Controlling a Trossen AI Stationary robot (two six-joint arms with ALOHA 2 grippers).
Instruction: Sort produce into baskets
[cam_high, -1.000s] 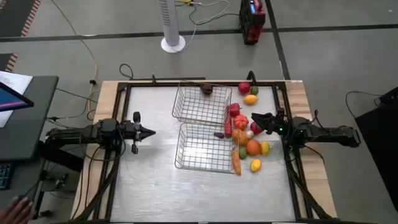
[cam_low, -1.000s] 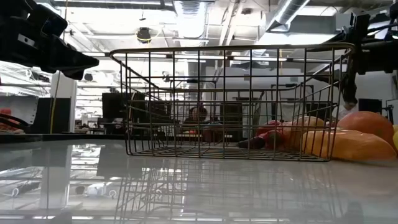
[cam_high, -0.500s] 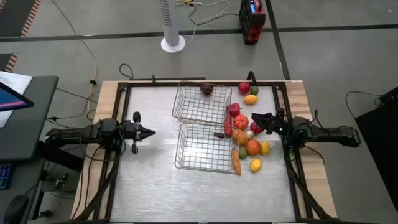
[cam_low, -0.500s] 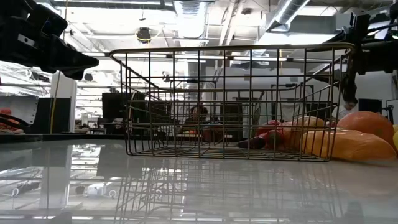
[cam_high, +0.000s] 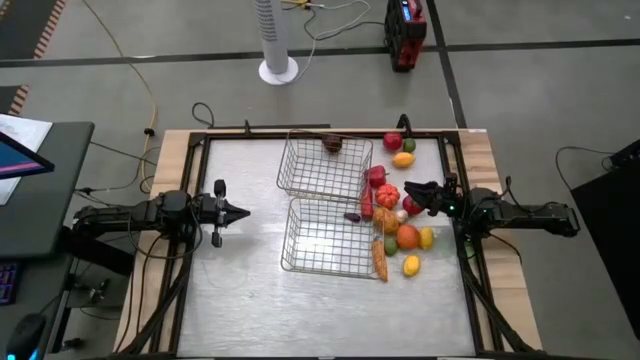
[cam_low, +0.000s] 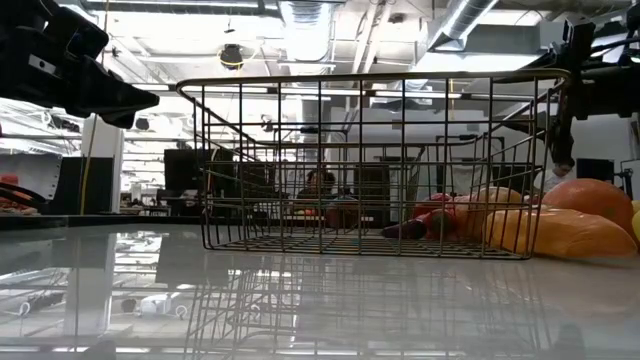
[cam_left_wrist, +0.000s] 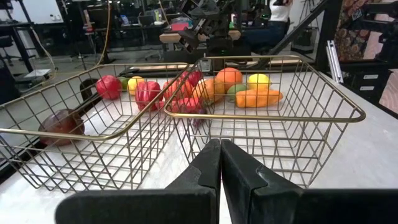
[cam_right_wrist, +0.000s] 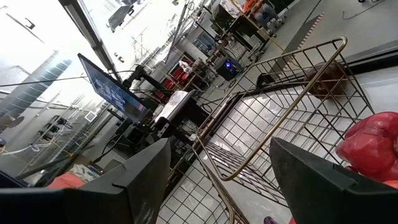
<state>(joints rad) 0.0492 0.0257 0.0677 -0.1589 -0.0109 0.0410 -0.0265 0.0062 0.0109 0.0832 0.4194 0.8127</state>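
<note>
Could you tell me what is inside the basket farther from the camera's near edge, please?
The far basket holds one dark purple-brown piece of produce at the middle of the back side. The rest of its mesh floor shows bare. The near basket looks empty; nothing covers either.

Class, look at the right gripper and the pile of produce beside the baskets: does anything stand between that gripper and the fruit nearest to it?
Nothing visible does. The right gripper, its fingers open, hangs over the near edge of the pile, next to the orange pumpkin-like piece and a round red piece. Beyond them stand the two baskets, wire walls in the way.

Table (cam_high: 240, 290) bearing two baskets (cam_high: 322, 238) and produce (cam_high: 402, 238)
</note>
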